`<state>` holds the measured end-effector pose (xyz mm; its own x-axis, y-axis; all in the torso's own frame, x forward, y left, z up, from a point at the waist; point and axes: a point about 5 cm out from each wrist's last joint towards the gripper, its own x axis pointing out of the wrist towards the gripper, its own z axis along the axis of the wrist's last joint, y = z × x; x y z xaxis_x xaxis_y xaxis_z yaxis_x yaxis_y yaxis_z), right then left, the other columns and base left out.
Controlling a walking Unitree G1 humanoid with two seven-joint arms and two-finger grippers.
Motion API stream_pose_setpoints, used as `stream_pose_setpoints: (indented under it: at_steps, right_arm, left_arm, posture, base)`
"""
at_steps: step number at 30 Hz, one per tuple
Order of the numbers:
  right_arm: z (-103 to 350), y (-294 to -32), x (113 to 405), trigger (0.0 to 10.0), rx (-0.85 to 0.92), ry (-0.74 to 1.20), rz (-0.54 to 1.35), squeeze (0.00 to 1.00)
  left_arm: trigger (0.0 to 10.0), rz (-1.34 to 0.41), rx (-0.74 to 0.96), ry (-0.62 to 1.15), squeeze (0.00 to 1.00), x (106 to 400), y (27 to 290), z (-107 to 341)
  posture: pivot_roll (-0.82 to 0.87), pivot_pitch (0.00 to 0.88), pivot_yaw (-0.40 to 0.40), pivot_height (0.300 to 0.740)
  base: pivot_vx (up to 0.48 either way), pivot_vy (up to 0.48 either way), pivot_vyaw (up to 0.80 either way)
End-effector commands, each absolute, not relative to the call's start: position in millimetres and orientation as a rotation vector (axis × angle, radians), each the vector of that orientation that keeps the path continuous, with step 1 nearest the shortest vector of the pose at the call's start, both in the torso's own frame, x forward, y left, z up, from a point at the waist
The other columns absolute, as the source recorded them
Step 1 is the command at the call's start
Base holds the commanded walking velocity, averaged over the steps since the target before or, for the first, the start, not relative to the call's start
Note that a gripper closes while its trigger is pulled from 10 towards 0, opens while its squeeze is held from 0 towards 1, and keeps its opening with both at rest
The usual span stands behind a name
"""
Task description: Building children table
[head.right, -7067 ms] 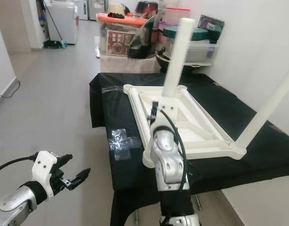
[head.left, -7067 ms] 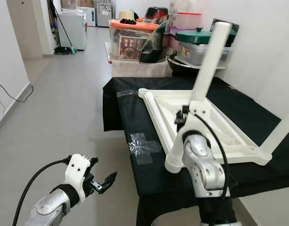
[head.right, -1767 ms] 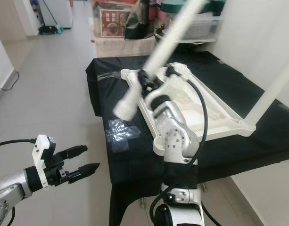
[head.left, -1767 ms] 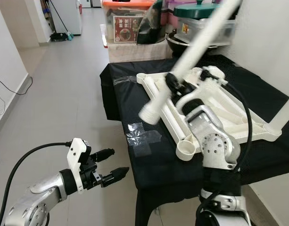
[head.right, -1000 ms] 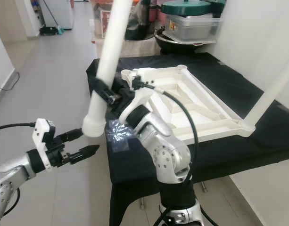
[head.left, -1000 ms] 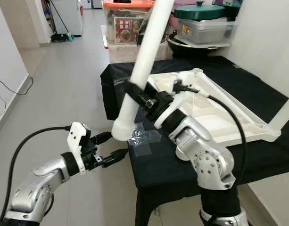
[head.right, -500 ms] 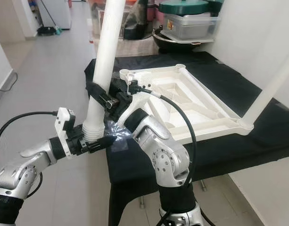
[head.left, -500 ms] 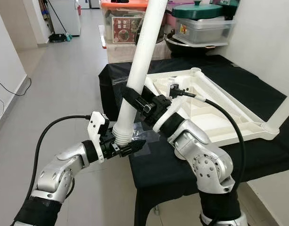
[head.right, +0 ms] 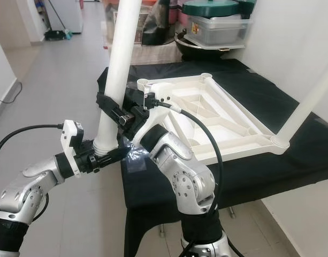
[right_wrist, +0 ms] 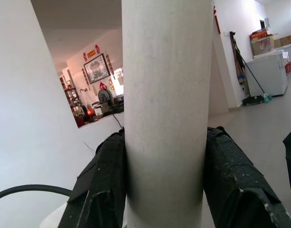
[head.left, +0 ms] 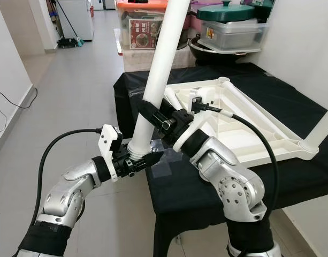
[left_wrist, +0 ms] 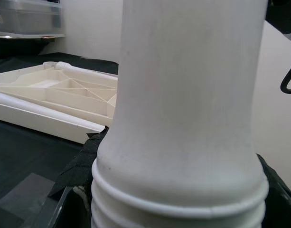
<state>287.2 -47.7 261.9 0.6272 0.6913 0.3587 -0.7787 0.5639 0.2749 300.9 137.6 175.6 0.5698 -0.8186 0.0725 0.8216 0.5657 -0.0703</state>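
A long white table leg [head.left: 164,53] stands nearly upright over the table's front-left corner. My right gripper [head.left: 154,115] is shut on its lower part, with the black fingers [right_wrist: 100,190] pressed on both sides. My left gripper [head.left: 138,159] is shut around the leg's ribbed bottom end [left_wrist: 178,190], just below the right one. The white tabletop [head.left: 249,134] lies upside down on the black cloth. Another white leg [head.left: 321,128] stands in its near right corner.
The black-clothed table [head.left: 185,187] has a patch of clear tape [head.left: 164,168] near its front-left edge. Storage boxes [head.left: 145,32] and a covered pot [head.left: 228,13] stand behind it. A white wall runs along the right. Grey floor [head.left: 73,96] lies to the left.
My left gripper came up from the left and closed on the leg's ribbed end. The right gripper has swung the leg from over the tabletop to the table's front-left corner.
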Motion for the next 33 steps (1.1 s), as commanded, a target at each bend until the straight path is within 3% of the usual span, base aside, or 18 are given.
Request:
stream_pose_setpoints:
  at_steps: [1,2,3,4,5,6,7,12,13,14,27,28,33]
  right_arm:
    - [264,-45,283,0.0,0.433,-0.236,0.906,0.0]
    - [263,-45,284,0.0,0.431,-0.233,0.903,0.0]
    - [263,-45,286,1.8,0.423,-0.221,0.886,0.0]
    - [262,-45,288,1.8,0.417,-0.213,0.874,0.0]
    - [262,-47,292,10.0,0.422,-0.2,0.846,0.0]
    - [262,-47,292,10.0,0.422,-0.2,0.846,0.0]
    - [263,-52,297,10.0,0.472,-0.195,0.805,1.0]
    - [264,-54,300,10.0,0.499,-0.195,0.781,1.0]
    - [262,-53,301,10.0,0.499,-0.179,0.775,0.91]
    - [261,-52,301,10.0,0.498,-0.172,0.777,0.0]
    - [247,-40,295,10.0,0.581,-0.066,0.873,0.0]
    - [245,-40,294,0.0,0.583,-0.058,0.879,0.0]
    - [242,-40,294,0.0,0.575,-0.053,0.873,0.0]
  left_arm:
    - [0.0,-0.949,-0.109,-0.045,0.0,300,142,176]
    - [0.0,-0.957,-0.099,-0.035,0.0,299,141,174]
    - [0.0,-0.967,-0.085,-0.021,0.0,298,140,172]
    - [0.0,-0.973,-0.075,-0.012,0.0,297,139,171]
    - [2.2,-0.983,-0.065,-0.003,0.0,296,138,170]
    - [2.2,-0.983,-0.065,-0.003,0.0,296,138,170]
    - [9.4,-0.995,-0.051,0.004,0.0,295,136,168]
    - [10.0,-1.0,-0.024,0.012,0.0,293,135,165]
    - [10.0,-1.006,0.013,0.02,0.0,292,134,163]
    - [10.0,-1.007,0.037,0.031,0.0,291,134,162]
    - [10.0,-1.025,0.152,0.06,0.0,285,143,154]
    - [10.0,-1.023,0.16,0.065,0.0,284,146,153]
    - [10.0,-1.023,0.173,0.07,0.0,283,148,152]
  posture:
    - [-0.02,0.0,-0.042,0.74]
    - [-0.02,0.0,-0.04,0.74]
    - [-0.02,0.0,-0.04,0.74]
    - [-0.02,0.0,-0.04,0.74]
    - [-0.02,0.0,-0.04,0.74]
    - [-0.02,0.0,-0.04,0.74]
    - [-0.02,0.0,-0.039,0.74]
    - [-0.02,0.0,-0.039,0.74]
    - [-0.02,0.0,-0.04,0.74]
    - [-0.02,0.0,-0.04,0.74]
    - [-0.01,0.0,-0.043,0.74]
    - [0.0,0.0,-0.044,0.74]
    - [0.0,0.0,-0.042,0.74]
  base:
    - [0.0,0.0,0.0]
    - [0.0,0.0,0.0]
    - [0.0,0.0,0.0]
    - [0.0,0.0,0.0]
    - [0.0,0.0,0.0]
    - [0.0,0.0,0.0]
    - [0.0,0.0,0.0]
    - [0.0,0.0,0.0]
    - [0.0,0.0,0.0]
    - [0.0,0.0,0.0]
    - [0.0,0.0,0.0]
    - [0.0,0.0,0.0]
    - [0.0,0.0,0.0]
